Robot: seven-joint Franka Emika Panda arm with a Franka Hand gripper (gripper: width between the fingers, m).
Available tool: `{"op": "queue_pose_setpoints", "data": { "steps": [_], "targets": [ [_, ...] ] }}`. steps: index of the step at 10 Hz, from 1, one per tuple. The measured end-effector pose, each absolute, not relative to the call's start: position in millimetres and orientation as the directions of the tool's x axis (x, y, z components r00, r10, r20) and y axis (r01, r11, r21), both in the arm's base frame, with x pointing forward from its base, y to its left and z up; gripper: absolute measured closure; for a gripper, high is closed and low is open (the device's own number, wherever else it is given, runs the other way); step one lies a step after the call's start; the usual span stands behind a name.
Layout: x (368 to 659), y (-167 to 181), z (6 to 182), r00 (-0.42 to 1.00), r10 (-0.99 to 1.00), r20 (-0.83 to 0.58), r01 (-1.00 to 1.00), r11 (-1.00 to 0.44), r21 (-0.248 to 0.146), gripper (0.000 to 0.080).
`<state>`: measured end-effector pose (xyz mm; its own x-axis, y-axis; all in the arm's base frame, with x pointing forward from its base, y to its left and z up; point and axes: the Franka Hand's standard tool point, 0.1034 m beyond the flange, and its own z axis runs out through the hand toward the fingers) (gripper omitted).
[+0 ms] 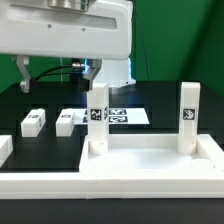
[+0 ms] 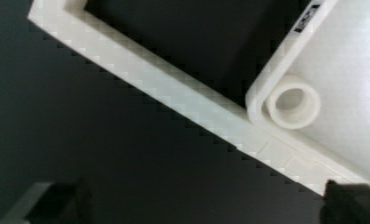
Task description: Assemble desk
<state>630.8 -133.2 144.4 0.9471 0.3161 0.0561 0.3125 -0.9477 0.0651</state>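
The desk's white panel lies at the front of the exterior view. Two white legs stand upright on it, one at its far corner on the view's left, the other on the right. Two more tagged legs lie loose on the black table beyond. In the wrist view my gripper is open, its dark fingertips far apart over bare black table with nothing between them. Ahead of them is a white rounded corner with a round socket. My fingers show in the exterior view.
A long white border rail runs diagonally through the wrist view, close to one fingertip. The marker board lies flat behind the panel. The arm's white body hangs over the table's front left. Another white piece sits at the left edge.
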Motion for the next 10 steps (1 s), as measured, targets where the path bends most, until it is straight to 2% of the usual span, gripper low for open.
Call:
{"op": "queue_pose_setpoints", "data": {
  "steps": [2, 3, 4, 8, 9, 10],
  "targets": [
    [591.9, -172.0, 132.4, 0.994, 0.102, 0.039, 0.102, -0.995, 0.008, 0.0151],
    [570.9, -166.4, 117.5, 0.997, -0.083, -0.004, -0.083, -0.996, -0.035, 0.0151],
    [568.8, -163.9, 114.9, 0.988, -0.152, -0.019, -0.152, -0.987, -0.047, 0.0151],
    [567.4, -162.4, 112.1, 0.905, -0.424, -0.04, -0.426, -0.904, -0.047, 0.0151],
    [553.9, -171.1, 103.5, 0.852, -0.516, -0.091, -0.523, -0.847, -0.096, 0.0151],
    [534.5, -186.0, 95.9, 0.813, -0.569, -0.129, -0.581, -0.807, -0.105, 0.0151]
  ]
}}
